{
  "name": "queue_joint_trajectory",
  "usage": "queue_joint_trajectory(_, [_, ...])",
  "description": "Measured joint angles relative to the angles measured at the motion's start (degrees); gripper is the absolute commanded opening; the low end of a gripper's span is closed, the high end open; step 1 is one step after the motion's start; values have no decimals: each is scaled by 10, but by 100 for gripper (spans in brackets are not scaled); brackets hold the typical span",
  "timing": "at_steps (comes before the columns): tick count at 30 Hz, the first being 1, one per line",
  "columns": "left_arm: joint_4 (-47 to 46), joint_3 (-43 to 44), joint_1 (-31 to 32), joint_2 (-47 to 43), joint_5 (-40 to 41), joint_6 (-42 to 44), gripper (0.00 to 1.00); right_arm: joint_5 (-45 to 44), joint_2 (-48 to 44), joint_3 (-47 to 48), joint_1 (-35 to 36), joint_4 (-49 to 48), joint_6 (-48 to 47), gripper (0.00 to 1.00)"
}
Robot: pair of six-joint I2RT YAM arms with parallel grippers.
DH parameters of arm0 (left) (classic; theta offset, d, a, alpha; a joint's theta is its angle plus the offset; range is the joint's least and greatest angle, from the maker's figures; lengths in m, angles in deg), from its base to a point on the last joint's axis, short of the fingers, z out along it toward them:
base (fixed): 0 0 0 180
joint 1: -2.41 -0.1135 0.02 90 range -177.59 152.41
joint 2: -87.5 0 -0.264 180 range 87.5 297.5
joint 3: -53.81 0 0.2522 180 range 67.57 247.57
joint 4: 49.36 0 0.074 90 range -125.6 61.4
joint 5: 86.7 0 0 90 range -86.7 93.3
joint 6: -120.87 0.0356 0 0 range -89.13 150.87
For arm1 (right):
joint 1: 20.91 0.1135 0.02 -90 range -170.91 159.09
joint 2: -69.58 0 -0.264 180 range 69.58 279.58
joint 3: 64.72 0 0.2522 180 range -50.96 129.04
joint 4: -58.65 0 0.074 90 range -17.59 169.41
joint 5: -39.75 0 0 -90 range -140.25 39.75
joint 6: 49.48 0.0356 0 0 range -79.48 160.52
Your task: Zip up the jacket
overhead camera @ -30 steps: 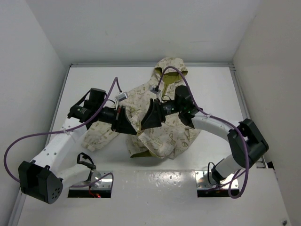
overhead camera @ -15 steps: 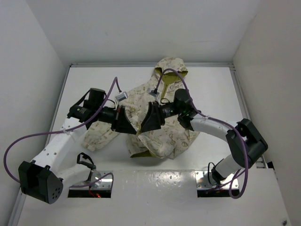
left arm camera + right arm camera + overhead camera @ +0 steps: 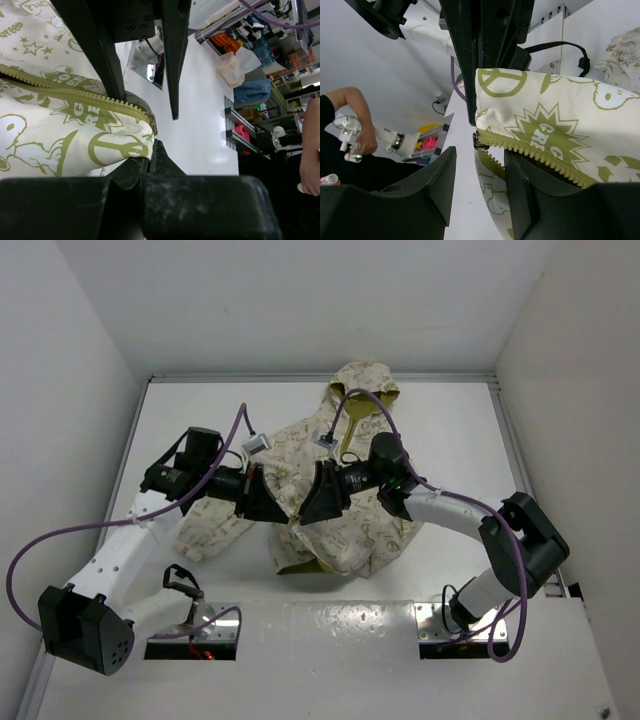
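The cream jacket [image 3: 352, 525] with olive doodle print lies mid-table, hood [image 3: 362, 382] at the far end. My left gripper [image 3: 283, 512] is shut on the jacket's bottom corner, right by the end of the olive zipper [image 3: 85, 96]; in the left wrist view the gripper [image 3: 150, 151] pinches the fabric [image 3: 75, 145]. My right gripper [image 3: 306, 514] faces it from the right, open. In the right wrist view the gripper [image 3: 479, 156] has its fingers [image 3: 436, 187] on either side of the dark zipper slider [image 3: 480, 141], not touching it. The zipper teeth [image 3: 540, 155] run off to the right.
White walls close the table on the left, back and right. The jacket's left sleeve [image 3: 210, 530] lies spread under my left arm. Purple cables loop over both arms. Two small white cameras sit on the grippers.
The right gripper has shifted slightly left and down along the jacket front toward the left gripper. The left gripper keeps its hold and has barely moved.
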Motion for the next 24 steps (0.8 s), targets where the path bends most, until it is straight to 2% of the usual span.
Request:
queue_joint_trajectory(12, [4,0,12,-2,31,7,0,-3,1,12,11,-23,30,42])
queue_joint_trajectory(24, [7,0,12,-8,34,0,0,-5,9,14,17,-9,10,37])
